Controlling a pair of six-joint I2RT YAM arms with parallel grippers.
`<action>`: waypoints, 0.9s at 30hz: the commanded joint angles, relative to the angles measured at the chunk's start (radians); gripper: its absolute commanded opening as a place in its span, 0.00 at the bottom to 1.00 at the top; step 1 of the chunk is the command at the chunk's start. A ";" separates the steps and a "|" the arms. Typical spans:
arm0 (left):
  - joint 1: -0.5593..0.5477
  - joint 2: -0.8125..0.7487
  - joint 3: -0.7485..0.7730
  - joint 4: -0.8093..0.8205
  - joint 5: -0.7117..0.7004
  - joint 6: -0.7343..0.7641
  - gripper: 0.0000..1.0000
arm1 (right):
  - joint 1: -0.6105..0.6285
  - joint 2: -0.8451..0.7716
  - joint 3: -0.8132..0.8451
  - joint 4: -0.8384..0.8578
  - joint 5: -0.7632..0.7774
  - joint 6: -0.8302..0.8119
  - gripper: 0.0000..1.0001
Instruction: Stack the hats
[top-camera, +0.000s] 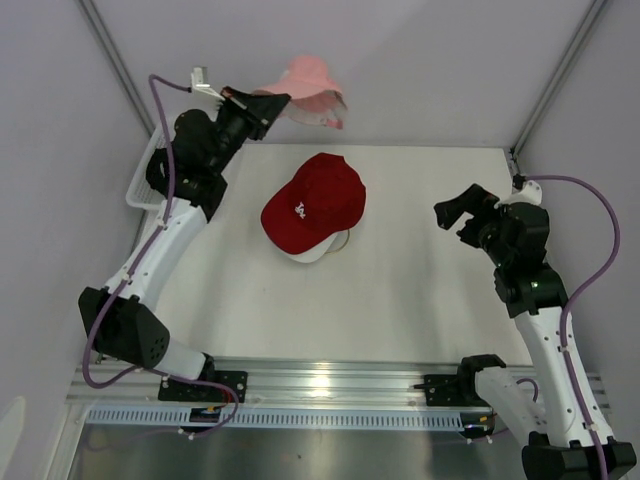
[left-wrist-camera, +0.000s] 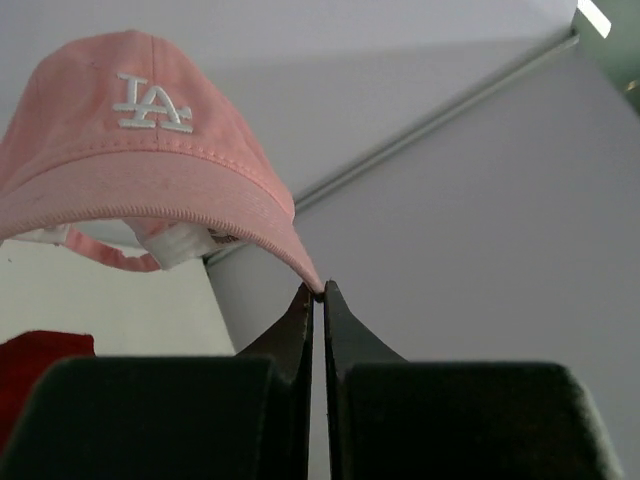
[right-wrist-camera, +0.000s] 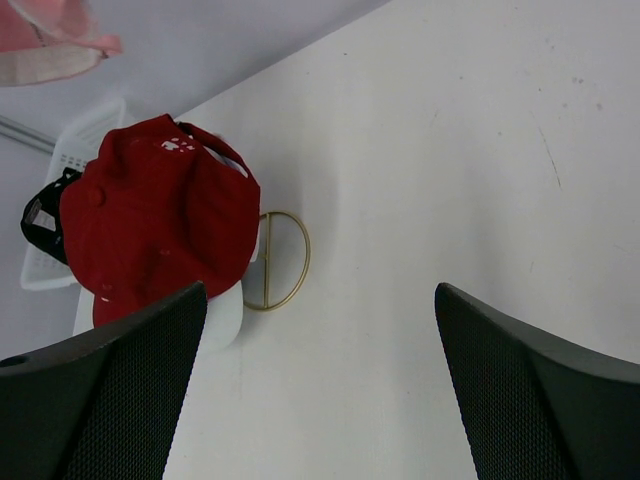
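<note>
The step in hand looked like the carry. The left gripper (left-wrist-camera: 319, 293) was pinched shut on the brim edge of the pink cap (left-wrist-camera: 130, 140), which hung in the air over the far edge of the table (top-camera: 420, 300). The red cap (top-camera: 312, 205) sat mid-table on a white cap (top-camera: 322, 250) (a gold stand (right-wrist-camera: 285, 262) showed beneath them). Next, the pink cap would need bringing over the red crown, brims aligned, then lowering and release. The right gripper (top-camera: 452, 210) waited wide open and empty, well apart. The pink cap was soft fabric with a white LA logo.
</note>
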 joint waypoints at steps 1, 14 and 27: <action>-0.072 -0.057 0.017 -0.003 0.039 0.222 0.01 | -0.011 -0.033 0.000 -0.022 0.011 -0.030 1.00; -0.239 -0.152 -0.133 -0.023 0.215 0.613 0.01 | -0.026 -0.066 -0.010 -0.036 -0.009 -0.029 0.99; -0.236 -0.266 -0.348 -0.041 0.092 0.722 0.01 | -0.026 -0.047 -0.014 -0.008 -0.040 0.000 1.00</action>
